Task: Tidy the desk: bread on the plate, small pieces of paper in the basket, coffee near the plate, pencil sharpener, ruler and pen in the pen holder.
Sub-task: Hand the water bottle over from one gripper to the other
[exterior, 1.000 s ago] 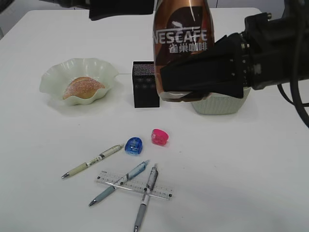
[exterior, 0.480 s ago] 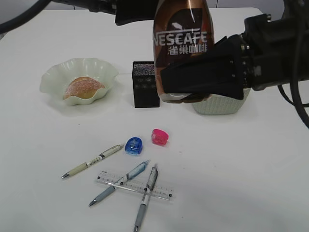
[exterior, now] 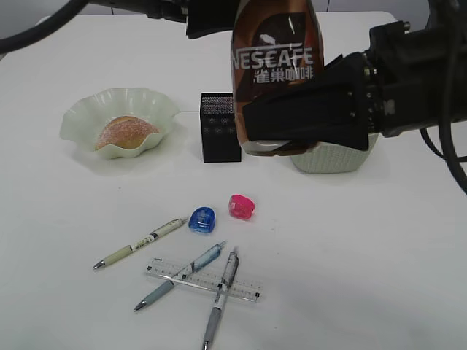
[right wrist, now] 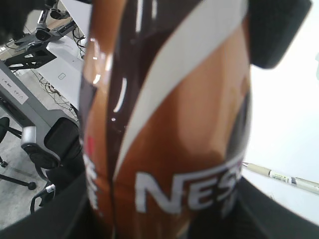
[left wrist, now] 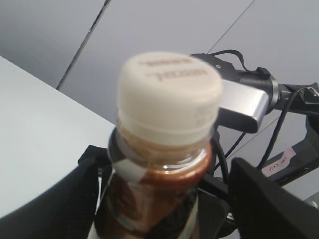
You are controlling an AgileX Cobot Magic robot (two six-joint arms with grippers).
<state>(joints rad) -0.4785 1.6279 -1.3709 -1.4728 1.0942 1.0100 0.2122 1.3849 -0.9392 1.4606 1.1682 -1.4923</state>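
While the right gripper (exterior: pixel 281 142) pinches the lower body of the Nescafé coffee bottle (exterior: pixel 275 51), the bottle is upright and lifted above the desk (exterior: pixel 379 240), in front of the pen holder (exterior: pixel 219 127) and the basket (exterior: pixel 336 157). The black fingers (exterior: pixel 306 120) of this gripper press on the bottle from the 3 o'clock side, and the label is at 12 o'clock from them. The left gripper (left wrist: pixel 164 199) is spread wide around the neck of the same bottle, one dark finger (left wrist: pixel 50 204) at 9 o'clock and the other at 3 o'clock; I cannot tell if they touch it.

The left wrist view shows the cream cap (left wrist: pixel 169 92) from above, with raised letters on it, which the exterior view cuts off at its top edge. The right wrist view shows the label very close and a piece of a pen (right wrist: pixel 284 178) on the desk at 4 o'clock. Only the exterior view shows the rest of the desk.

The wavy green plate (exterior: pixel 76 120) is at 9 o'clock from the pen holder and holds the sugared bread (exterior: pixel 124 133). The inside of the black mesh pen holder is not visible, and the basket is mostly hidden behind the right gripper. On the desk at 6 o'clock from the pen holder lie a blue pencil sharpener (exterior: pixel 202 220) and a pink pencil sharpener (exterior: pixel 241 206), just beside each other. Below them are a cream pen (exterior: pixel 139 243), and two blue-grey pens (exterior: pixel 222 288) that lie across the clear ruler (exterior: pixel 248 290).
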